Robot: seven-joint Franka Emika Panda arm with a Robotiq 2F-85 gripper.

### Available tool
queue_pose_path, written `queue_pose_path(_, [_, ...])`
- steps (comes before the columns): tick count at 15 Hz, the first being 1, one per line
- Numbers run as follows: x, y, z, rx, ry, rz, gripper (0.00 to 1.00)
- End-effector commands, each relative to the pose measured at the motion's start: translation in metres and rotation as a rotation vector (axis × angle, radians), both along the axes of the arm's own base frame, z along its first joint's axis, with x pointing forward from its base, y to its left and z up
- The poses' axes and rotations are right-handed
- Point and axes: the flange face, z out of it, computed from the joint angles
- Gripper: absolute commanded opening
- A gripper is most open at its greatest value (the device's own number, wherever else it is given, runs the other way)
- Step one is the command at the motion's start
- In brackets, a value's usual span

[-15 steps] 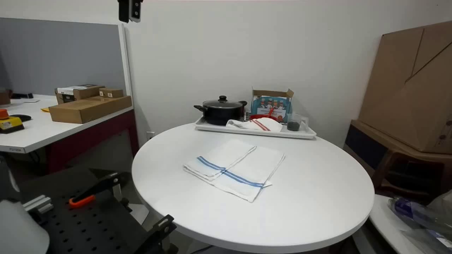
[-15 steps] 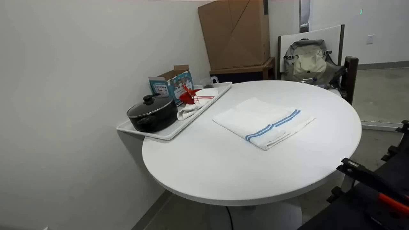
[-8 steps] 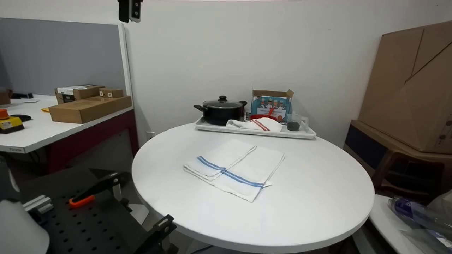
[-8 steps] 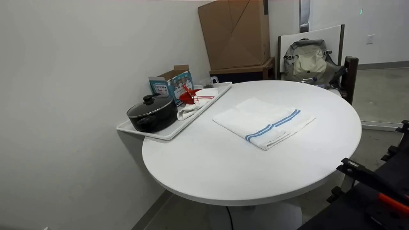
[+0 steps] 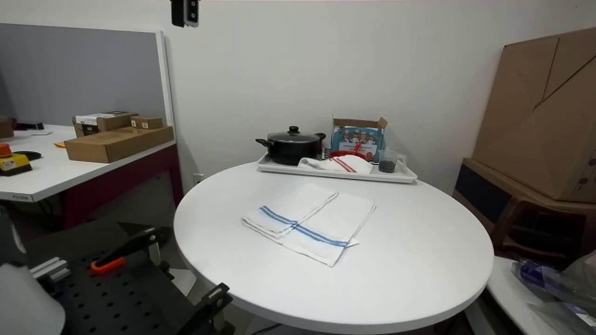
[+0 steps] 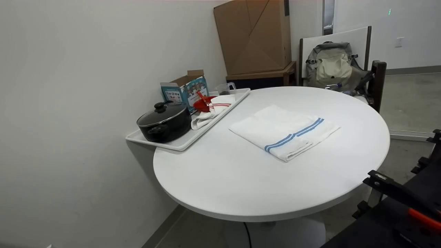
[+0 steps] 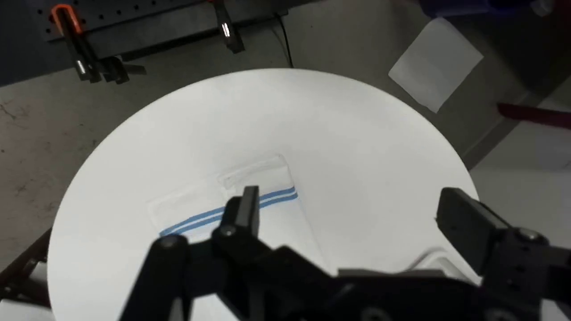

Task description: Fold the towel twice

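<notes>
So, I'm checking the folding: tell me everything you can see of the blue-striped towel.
The towel is white, thin-looking cloth with paired blue stripes near one end. It lies roughly flat on the round white table, folded: an upper layer covers part of a lower one, the stripes nearly meeting across the step. A small tip pokes out past one side. The fold count is unclear. Only the table visibly touches it.

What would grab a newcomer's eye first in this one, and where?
Probably the blue-striped towel, lying folded on the round white table. Next comes the black lidded pot, standing on the white tray by the wall. In the wrist view, the open pincer looms dark in the foreground.
</notes>
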Motion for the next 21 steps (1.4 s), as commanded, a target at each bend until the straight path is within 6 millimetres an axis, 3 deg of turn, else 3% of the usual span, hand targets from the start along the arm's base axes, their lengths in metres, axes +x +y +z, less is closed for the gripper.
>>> queue_pose_path(1, [0.029,-0.046,0.013,0.008,-0.064,-0.142,1.00])
queue_pose_path(5, [0.069,-0.106,0.003,-0.018,-0.048,-0.230,1.00])
queue_pose_path(7, [0.100,-0.130,-0.013,-0.077,-0.029,-0.258,1.00])
queue_pose_path(11, [0.164,-0.153,-0.056,-0.186,-0.013,-0.274,1.00])
queue_pose_path(14, [0.198,-0.158,-0.087,-0.185,-0.029,-0.319,1.00])
queue_pose_path(18, [0.213,-0.175,-0.115,-0.063,-0.088,-0.433,1.00])
queue_pose_path(21, [0.207,-0.187,-0.140,-0.013,-0.098,-0.479,1.00])
